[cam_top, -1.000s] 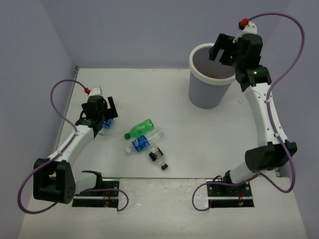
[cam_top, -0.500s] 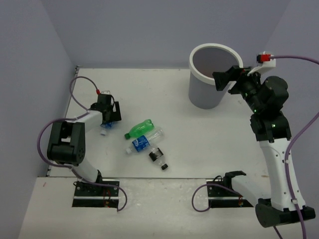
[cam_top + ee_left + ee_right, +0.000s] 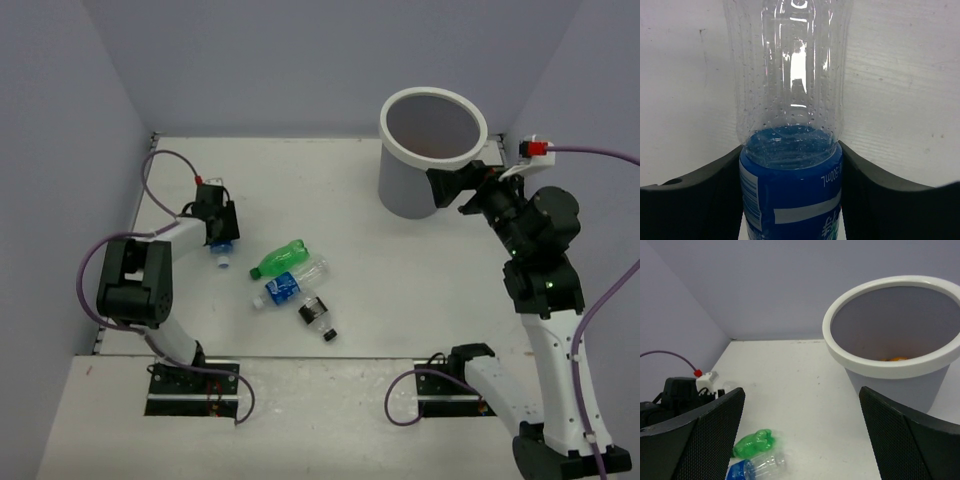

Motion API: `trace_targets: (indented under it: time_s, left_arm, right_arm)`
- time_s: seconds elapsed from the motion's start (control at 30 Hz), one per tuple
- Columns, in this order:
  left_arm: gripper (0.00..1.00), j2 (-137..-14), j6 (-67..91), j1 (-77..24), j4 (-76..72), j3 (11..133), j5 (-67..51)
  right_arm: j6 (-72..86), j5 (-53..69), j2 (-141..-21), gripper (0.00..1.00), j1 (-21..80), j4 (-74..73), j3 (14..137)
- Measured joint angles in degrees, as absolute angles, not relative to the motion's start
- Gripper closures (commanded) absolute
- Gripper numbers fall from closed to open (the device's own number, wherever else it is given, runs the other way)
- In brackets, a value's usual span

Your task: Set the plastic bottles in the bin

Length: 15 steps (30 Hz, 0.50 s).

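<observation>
My left gripper [image 3: 218, 236] is at the table's left and shut on a clear plastic bottle with a blue label [image 3: 790, 190]. Its black fingers [image 3: 695, 200] press both sides of the label. The bottle lies on the table, its cap end [image 3: 224, 262] poking out toward the arms. Three more bottles lie mid-table: a green one [image 3: 278, 260], a clear one with a blue label [image 3: 290, 284] and a dark-labelled one [image 3: 317, 318]. The bin [image 3: 405, 195] stands far right, something orange [image 3: 892, 359] at its bottom. My right gripper [image 3: 458, 186] hovers open beside the bin.
Purple walls close in the table on the left, back and right. Purple cables loop from both wrists. The right wrist view shows the bin's rim [image 3: 880, 367] close by, with the green bottle [image 3: 754, 442] at the lower left.
The left gripper has closed on the blue-labelled bottle at the left. The right arm has drawn back from the bin, still open.
</observation>
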<state>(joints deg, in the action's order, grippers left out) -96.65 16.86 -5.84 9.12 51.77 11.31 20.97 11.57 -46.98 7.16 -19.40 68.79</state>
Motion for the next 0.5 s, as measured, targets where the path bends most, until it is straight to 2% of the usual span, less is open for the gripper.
trace_targets:
  time_s: [0.13,0.3,0.5]
  left_arm:
    - [0.67,-91.4,16.8,-5.8,9.7,51.7,8.4]
    - [0.68,-76.7,16.8,-6.8,7.8,51.9,0.8]
    - [0.68,-60.5,15.6,-18.4,-2.4,50.9,-12.8]
  right_arm:
    - [22.4,14.0,-45.9,0.01,7.2,-19.7,64.9]
    - [23.8,21.1,-45.3,0.01,7.2,-18.6,62.5]
    - [24.5,31.0,-48.2,0.01,12.1,-13.4,61.0]
